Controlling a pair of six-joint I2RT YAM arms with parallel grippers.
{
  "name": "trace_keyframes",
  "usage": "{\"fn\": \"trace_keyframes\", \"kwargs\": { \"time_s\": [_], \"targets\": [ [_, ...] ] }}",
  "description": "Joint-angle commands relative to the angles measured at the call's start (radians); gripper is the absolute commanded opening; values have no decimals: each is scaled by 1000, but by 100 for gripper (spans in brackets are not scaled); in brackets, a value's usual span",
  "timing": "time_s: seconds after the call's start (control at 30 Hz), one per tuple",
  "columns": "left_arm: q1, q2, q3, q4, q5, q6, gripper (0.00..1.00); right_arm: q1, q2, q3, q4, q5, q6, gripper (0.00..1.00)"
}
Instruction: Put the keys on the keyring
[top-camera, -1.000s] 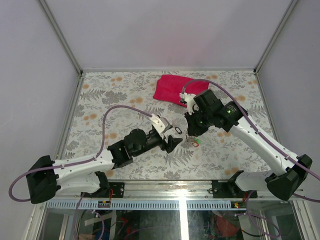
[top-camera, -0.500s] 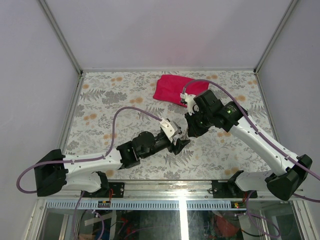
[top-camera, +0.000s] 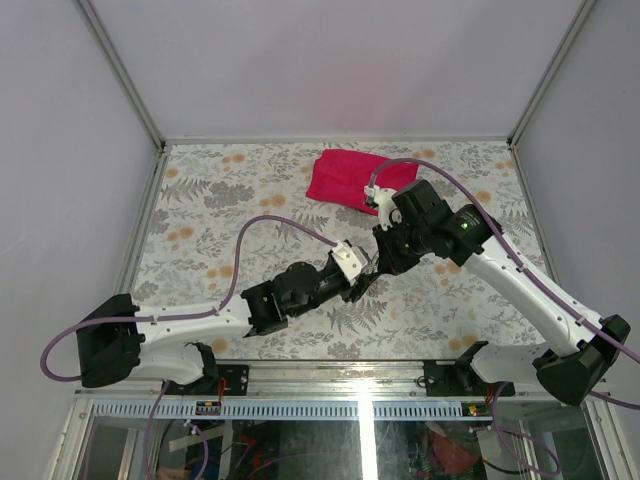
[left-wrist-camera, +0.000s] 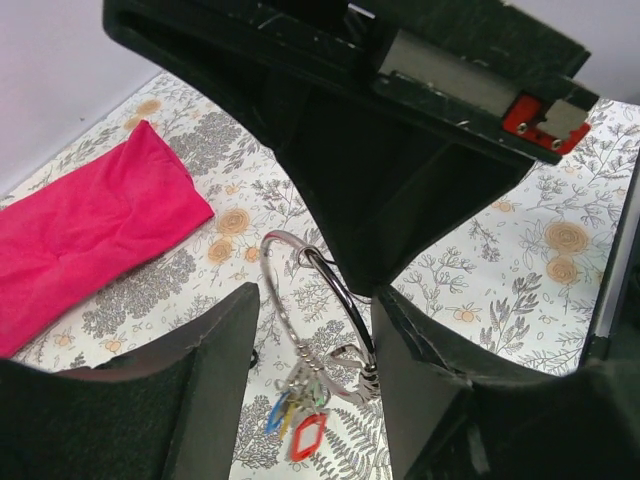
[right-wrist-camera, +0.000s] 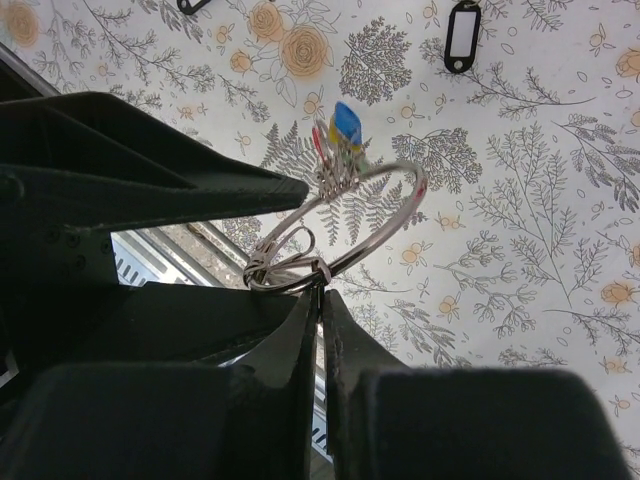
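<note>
My right gripper (right-wrist-camera: 322, 295) is shut on the keyring (right-wrist-camera: 372, 215), a thin silver ring held up off the table. Several small keys (right-wrist-camera: 335, 140) with red, blue, yellow and green tags hang from it. In the left wrist view the keyring (left-wrist-camera: 290, 275) and its keys (left-wrist-camera: 300, 415) sit between my left gripper's (left-wrist-camera: 315, 305) open jaws, one finger on each side, and the ring's clasp lies close against the right finger (left-wrist-camera: 430, 380). From the top view, both gripper tips meet at mid-table (top-camera: 368, 275). Another key with a black tag (right-wrist-camera: 462, 35) lies on the table.
A red cloth (top-camera: 345, 178) lies at the back of the flowered table (top-camera: 230, 190). A second black tag (right-wrist-camera: 195, 5) shows at the right wrist view's top edge. The right gripper's body (left-wrist-camera: 390, 140) looms just above the left jaws.
My left arm has reached to the right until its jaws straddle the keyring, and the jaws have narrowed. The right gripper has held the ring nearly still.
</note>
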Motion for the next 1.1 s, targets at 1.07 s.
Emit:
{"fn": "trace_keyframes", "kwargs": {
  "time_s": [1.07],
  "targets": [
    [-29, 14, 10, 92, -6, 224, 58, 0, -12, 42, -86, -208, -31, 1]
  ]
}}
